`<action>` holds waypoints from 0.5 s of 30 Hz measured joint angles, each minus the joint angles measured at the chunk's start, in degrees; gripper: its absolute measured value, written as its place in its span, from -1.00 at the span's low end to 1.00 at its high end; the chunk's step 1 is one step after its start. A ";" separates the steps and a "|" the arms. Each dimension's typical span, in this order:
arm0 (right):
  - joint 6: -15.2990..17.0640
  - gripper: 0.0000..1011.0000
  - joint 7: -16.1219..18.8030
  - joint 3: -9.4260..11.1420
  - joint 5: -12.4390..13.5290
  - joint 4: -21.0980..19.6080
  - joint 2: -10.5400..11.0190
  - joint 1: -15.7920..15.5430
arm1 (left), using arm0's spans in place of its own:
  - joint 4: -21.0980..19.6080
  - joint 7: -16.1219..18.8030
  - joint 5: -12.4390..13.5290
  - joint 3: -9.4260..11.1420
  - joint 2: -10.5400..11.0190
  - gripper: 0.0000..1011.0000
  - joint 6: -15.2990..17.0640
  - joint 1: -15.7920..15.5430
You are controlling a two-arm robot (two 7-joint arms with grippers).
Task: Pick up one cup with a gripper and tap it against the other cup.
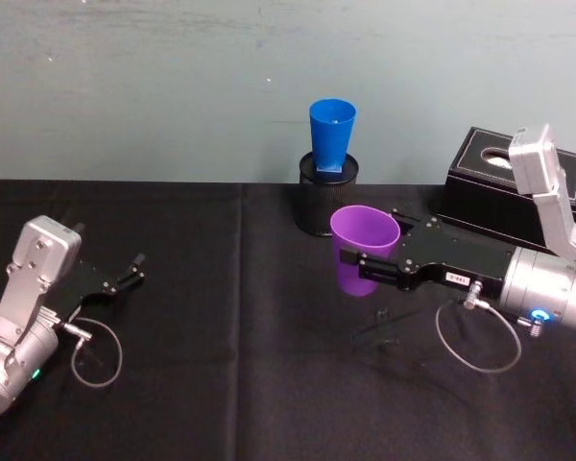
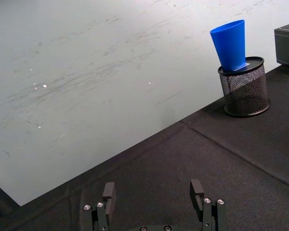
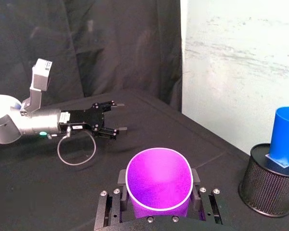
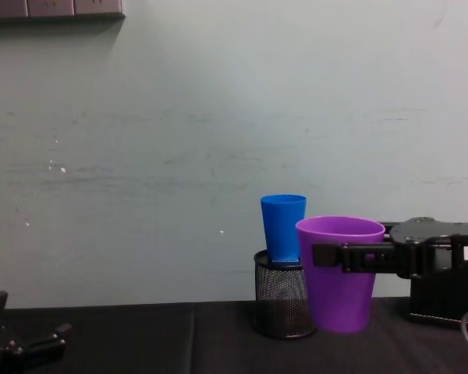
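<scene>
Right gripper [image 1: 368, 267]: fingers clamped across purple cup [image 1: 363, 248] at mid-wall. Held clear of tabletop [image 1: 221, 336], near and front-right of blue cup [image 1: 331, 133], which stands on top of mesh holder [image 1: 327, 200]. Purple cup upright, long axis vertical, mouth up.

Advise slow approach, wall-to-wall contact above holder rim, light touch to avoid tipping.

Left gripper [image 1: 132, 272] parked at left, fingers spread, empty.

The head view looks down across the table [image 1: 221, 307] toward its far edge. The chest view sits low, facing the wall [image 4: 179, 156]. The left wrist view looks past the left hand [image 2: 152, 188] to the far edge. The right wrist view, close over the right hand [image 3: 158, 176] and purple cup [image 3: 159, 192], faces the left edge. All share the blue cup [image 1: 332, 130].
</scene>
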 joint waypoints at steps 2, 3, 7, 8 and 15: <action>0.61 0.44 -0.24 0.00 0.43 -0.13 0.04 0.01 | 0.00 0.00 0.00 0.00 0.00 1.00 0.00 0.00; 0.61 0.44 -0.25 0.00 0.43 -0.13 0.04 0.02 | 0.00 0.00 0.00 0.00 0.00 1.00 0.00 0.00; 0.54 0.44 -0.23 0.01 0.39 -0.11 0.04 0.02 | 0.00 0.00 0.00 0.00 0.00 1.00 0.00 0.00; 0.50 0.44 -0.22 0.02 0.37 -0.11 0.04 0.02 | 0.00 0.00 0.00 0.00 0.00 1.00 0.00 0.00; 0.29 0.44 -0.20 0.06 0.21 -0.06 0.01 0.01 | 0.00 0.00 0.00 0.00 0.00 1.00 0.00 0.00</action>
